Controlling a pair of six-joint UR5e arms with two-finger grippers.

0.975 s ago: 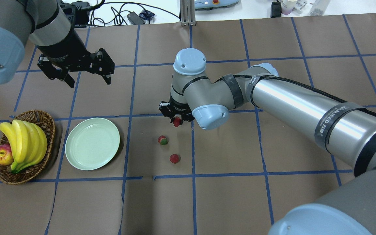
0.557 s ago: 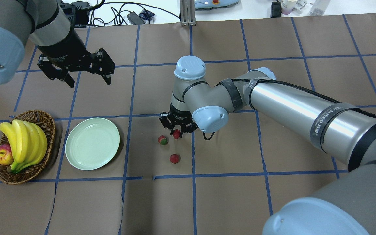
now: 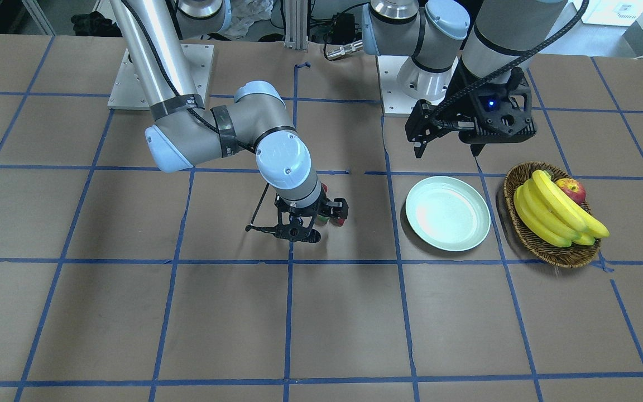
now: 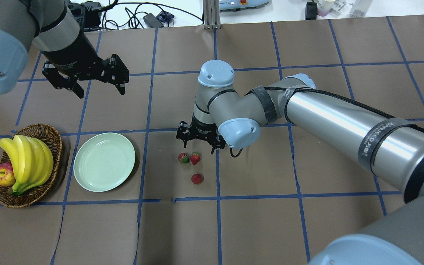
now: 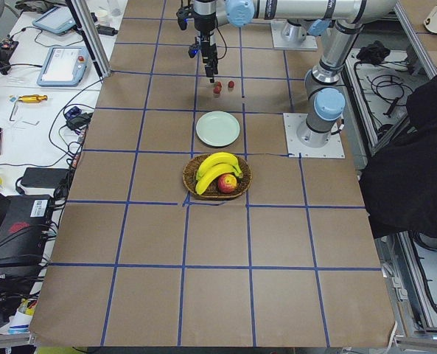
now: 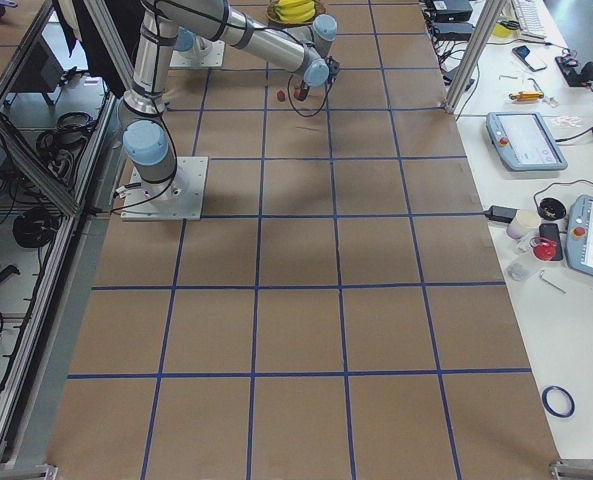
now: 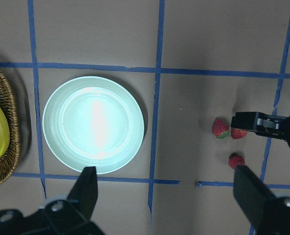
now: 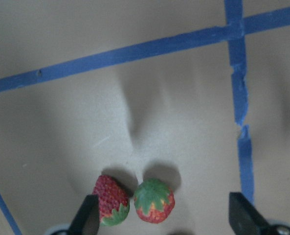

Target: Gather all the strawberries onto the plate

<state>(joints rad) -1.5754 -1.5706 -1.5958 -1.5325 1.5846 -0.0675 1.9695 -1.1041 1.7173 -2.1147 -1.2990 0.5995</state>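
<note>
The right gripper [image 4: 196,144] hangs low over the table [image 4: 256,228] with its jaws spread wide and nothing in its grasp. Two strawberries [image 8: 154,200] lie on the paper directly under it. In the right wrist view they sit between its dark fingers [image 8: 88,215], closer to the one on that picture's left. The pair lies side by side, touching or all but. One has its green star-shaped cap turned up at the camera; the other is on its side, showing pitted, seeded red skin. The third strawberry [image 4: 197,179] lies alone, a little nearer the robot's base and clear of the gripper. None of the three is on the plate [image 4: 104,162], which sits empty to the robot's left of the berries, across a line of blue tape. The plate is round, shallow and pale mint, with a raised rim and a glossy face that throws back a broad glare in the left wrist view. The left gripper [image 4: 101,93] hovers beyond the plate's far side, also wide open and carrying nothing. Just past the plate stands an oval basket [image 4: 31,200] of brown woven wicker, holding smooth yellow bananas [image 4: 28,162] and a red-and-yellow apple [image 4: 3,175]. The tabletop is matte brown paper, slightly creased, gridded with blue tape.
</note>
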